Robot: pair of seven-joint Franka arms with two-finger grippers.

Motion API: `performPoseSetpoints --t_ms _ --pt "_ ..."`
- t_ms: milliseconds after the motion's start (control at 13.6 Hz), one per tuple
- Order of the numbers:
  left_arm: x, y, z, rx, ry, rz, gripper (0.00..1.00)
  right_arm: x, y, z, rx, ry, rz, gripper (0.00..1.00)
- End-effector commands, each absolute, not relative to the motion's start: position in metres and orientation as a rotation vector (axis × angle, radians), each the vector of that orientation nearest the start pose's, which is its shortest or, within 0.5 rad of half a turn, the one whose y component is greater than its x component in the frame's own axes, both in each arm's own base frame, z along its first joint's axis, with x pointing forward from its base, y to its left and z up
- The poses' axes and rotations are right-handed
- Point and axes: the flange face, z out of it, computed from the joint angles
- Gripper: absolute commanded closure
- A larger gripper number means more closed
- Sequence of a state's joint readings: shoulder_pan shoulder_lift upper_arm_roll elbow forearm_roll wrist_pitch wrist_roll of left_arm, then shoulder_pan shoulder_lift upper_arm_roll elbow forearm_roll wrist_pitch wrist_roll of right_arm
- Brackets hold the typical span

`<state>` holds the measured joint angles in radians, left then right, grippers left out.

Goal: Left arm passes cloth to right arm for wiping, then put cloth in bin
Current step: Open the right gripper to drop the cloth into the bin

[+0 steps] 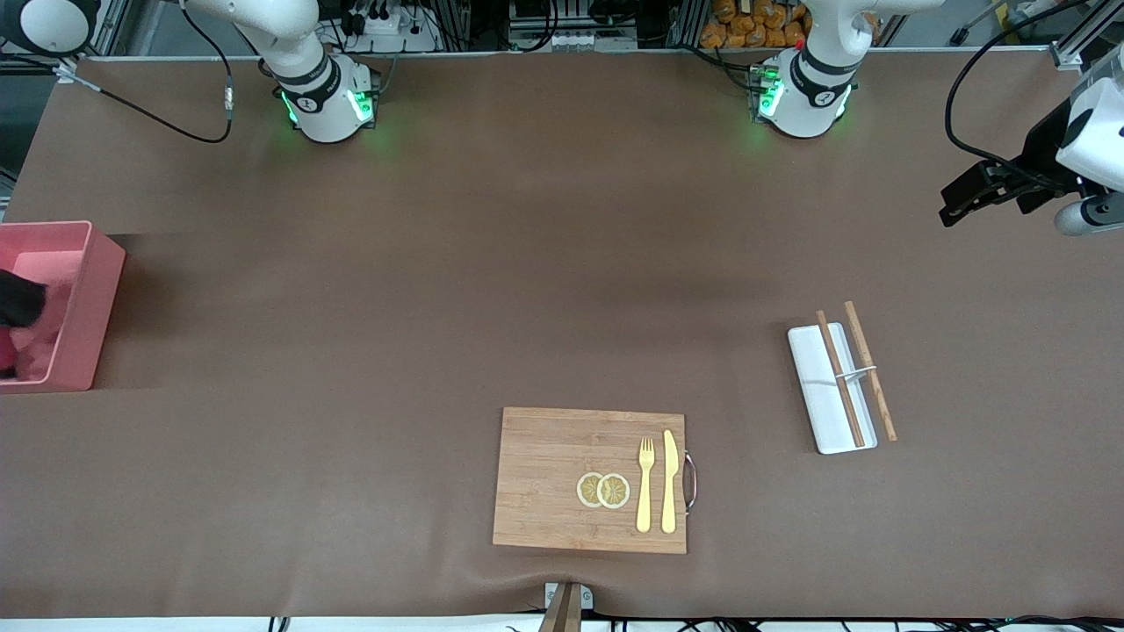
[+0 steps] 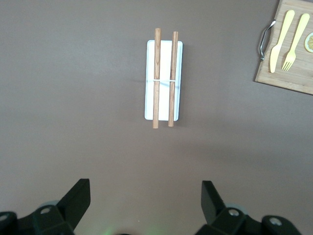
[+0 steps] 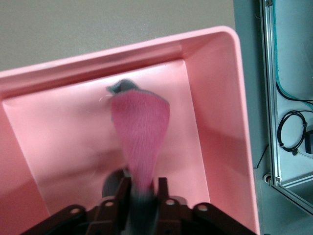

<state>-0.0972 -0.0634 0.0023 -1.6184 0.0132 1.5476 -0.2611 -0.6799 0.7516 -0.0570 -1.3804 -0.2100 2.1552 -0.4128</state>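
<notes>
The cloth [image 3: 142, 132], magenta on the side I see with a grey edge, hangs down inside the pink bin [image 3: 234, 98]. My right gripper [image 3: 143, 182] is above the bin's inside, its fingers on either side of the cloth's upper end. In the front view the bin [image 1: 88, 298] stands at the right arm's end of the table, and part of the cloth shows in it as a dark shape. My left gripper [image 1: 953, 206] waits in the air at the left arm's end of the table, open and empty [image 2: 145, 200].
A narrow white tray [image 1: 830, 386] with two chopsticks [image 1: 869, 369] lies toward the left arm's end. A wooden board [image 1: 544, 478] with a yellow fork [image 1: 645, 483], a knife and two lemon slices lies near the front edge.
</notes>
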Motion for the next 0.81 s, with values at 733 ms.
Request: performPoseSetpoints --t_ms 733 --pt "0.526 -0.050 0.633 -3.114 -0.228 -0.005 0.00 0.601 -0.349 0.478 -3.318 0.059 0.103 0.00"
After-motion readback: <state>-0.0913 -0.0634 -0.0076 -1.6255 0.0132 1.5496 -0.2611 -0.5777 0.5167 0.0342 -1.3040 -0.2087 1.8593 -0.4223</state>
